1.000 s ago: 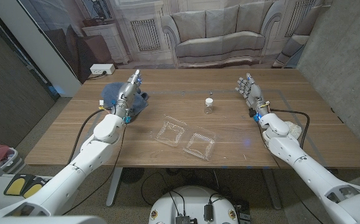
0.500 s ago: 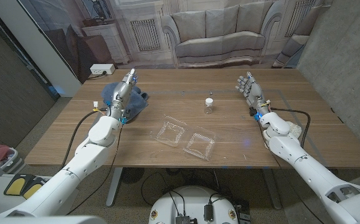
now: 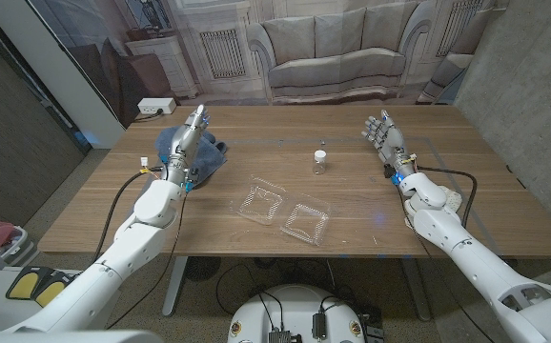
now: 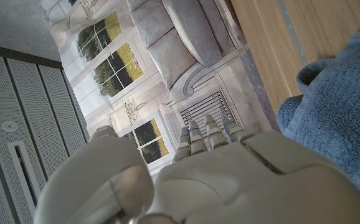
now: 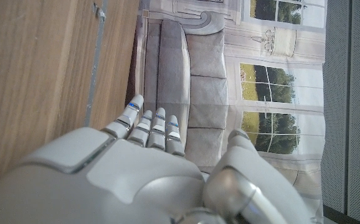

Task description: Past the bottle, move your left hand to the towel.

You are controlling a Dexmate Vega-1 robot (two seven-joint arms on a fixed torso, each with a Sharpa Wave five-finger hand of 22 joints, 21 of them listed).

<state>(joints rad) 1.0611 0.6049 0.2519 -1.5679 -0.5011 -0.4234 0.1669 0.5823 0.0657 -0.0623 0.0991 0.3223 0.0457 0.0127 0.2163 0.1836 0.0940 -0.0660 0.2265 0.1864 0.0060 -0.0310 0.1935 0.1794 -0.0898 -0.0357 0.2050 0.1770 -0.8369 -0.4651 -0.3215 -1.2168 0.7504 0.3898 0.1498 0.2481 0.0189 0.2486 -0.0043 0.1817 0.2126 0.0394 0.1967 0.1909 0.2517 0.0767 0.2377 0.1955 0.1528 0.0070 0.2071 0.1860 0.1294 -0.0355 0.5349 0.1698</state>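
1. Seen from the head view, our left hand [image 3: 192, 134] hovers over the crumpled blue terry towel [image 3: 199, 154] at the table's far left, fingers straight and held together, gripping nothing. The small clear bottle with a white cap [image 3: 320, 162] stands upright well apart, near the table's middle, beside an open clear plastic clamshell box [image 3: 284, 211]. Our right hand [image 3: 386, 136] is raised, fingers spread and empty.
2. Compared with a second ago, the left hand has drawn slightly leftward over the towel; bottle, box and right hand stay put.
3. Through the left wrist view, soft blue towel [image 4: 336, 124] folds lie just beside our hand [image 4: 230, 180]. We judge it light, limp and unbreakable; a raised fold is the best hold.
4. Across the right wrist view, our right hand [image 5: 136, 174] holds nothing above bare wood.
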